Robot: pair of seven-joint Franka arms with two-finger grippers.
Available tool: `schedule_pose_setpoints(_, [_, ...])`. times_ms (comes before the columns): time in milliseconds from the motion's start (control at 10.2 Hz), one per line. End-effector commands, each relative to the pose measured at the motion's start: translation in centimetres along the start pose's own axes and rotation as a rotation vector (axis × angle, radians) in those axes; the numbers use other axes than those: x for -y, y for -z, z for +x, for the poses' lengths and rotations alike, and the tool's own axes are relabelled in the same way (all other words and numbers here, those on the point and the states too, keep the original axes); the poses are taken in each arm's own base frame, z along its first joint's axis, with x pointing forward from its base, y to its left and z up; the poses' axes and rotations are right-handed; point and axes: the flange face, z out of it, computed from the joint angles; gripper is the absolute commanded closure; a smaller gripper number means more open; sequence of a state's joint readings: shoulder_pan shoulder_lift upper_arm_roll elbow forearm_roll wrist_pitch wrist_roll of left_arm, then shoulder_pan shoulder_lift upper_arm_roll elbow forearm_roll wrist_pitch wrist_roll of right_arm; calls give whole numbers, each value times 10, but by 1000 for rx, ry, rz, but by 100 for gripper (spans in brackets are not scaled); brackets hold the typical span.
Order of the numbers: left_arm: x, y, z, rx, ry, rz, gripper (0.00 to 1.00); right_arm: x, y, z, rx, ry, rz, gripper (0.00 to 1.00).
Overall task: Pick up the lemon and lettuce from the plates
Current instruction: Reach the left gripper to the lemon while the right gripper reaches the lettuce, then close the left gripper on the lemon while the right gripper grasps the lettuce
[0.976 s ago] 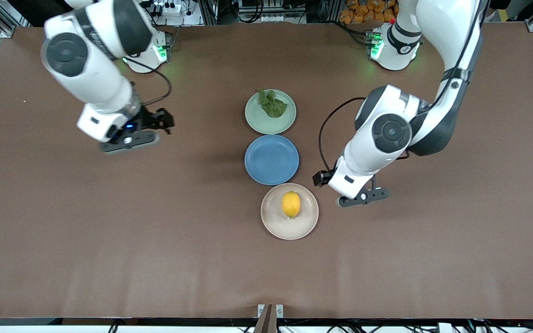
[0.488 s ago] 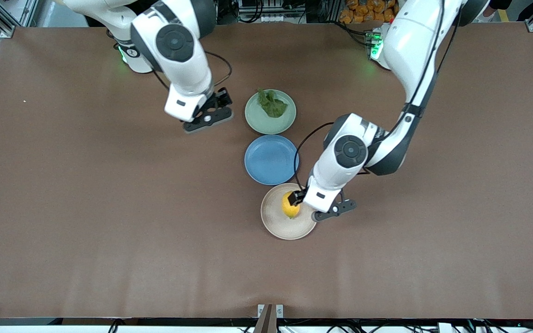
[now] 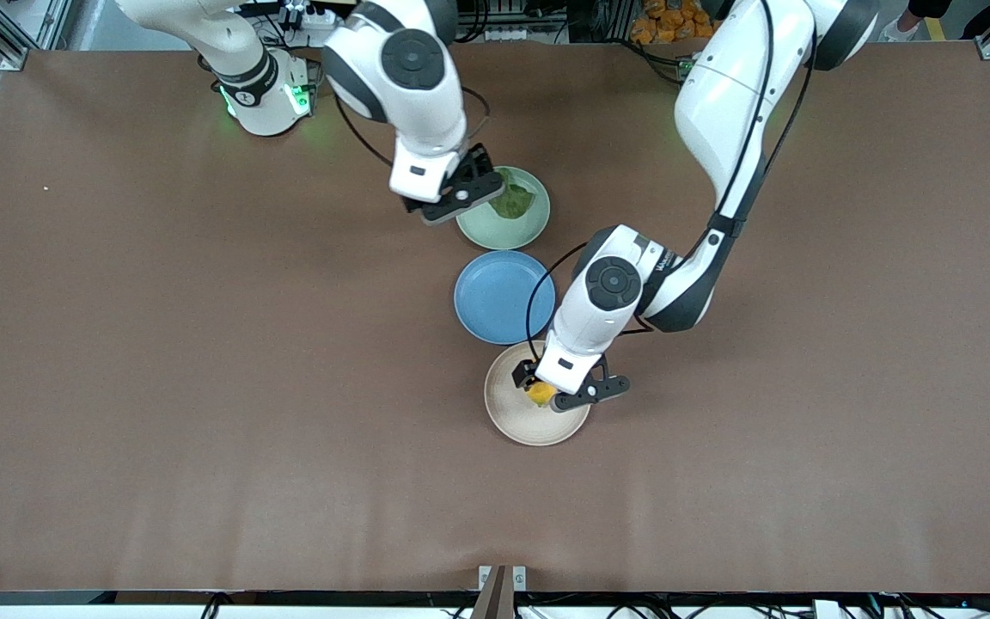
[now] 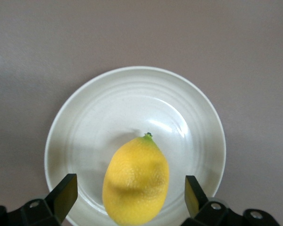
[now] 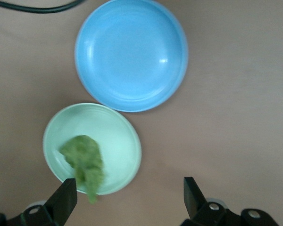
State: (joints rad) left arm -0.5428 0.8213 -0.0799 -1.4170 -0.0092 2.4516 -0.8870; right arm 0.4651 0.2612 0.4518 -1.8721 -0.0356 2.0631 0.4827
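Note:
The yellow lemon (image 4: 136, 181) lies on the beige plate (image 4: 80, 108), the plate nearest the front camera (image 3: 508, 413). My left gripper (image 4: 129, 195) is open, low over that plate, with one finger on each side of the lemon (image 3: 540, 394). The dark green lettuce (image 5: 84, 162) lies on the mint green plate (image 5: 120, 136), the plate farthest from the front camera (image 3: 516, 230). My right gripper (image 5: 127, 197) is open over that plate's edge toward the right arm's end, one finger (image 5: 63, 197) close to the lettuce (image 3: 516, 200), the other over bare table.
An empty blue plate (image 3: 504, 297) sits between the two plates; it also shows in the right wrist view (image 5: 131, 54). Brown table spreads on all sides. The arm bases stand along the table's edge farthest from the front camera.
The right gripper has moved from the table beside the mint plate to over its edge. The left gripper has shifted from beside the lemon to straddling it.

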Motion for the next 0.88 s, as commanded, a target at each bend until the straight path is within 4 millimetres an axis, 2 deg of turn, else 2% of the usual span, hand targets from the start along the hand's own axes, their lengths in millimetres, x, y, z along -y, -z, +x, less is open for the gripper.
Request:
schedule_pose_setpoints(0, [-8, -10, -3, -34, 6, 9, 0, 31, -34, -4, 5, -30, -37, 0])
schedule_pose_setpoints(390, [-10, -22, -11, -35, -11, 8, 0, 81, -82, -25, -1, 2, -68, 0])
schedule_pose_setpoints(683, [-10, -26, -13, -47, -31, 12, 0, 111, -124, -41, -17, 22, -103, 0])
schedule_pose_setpoints(780, [-11, -26, -13, -79, -65, 10, 37, 113, -142, -41, -30, 25, -118, 0])
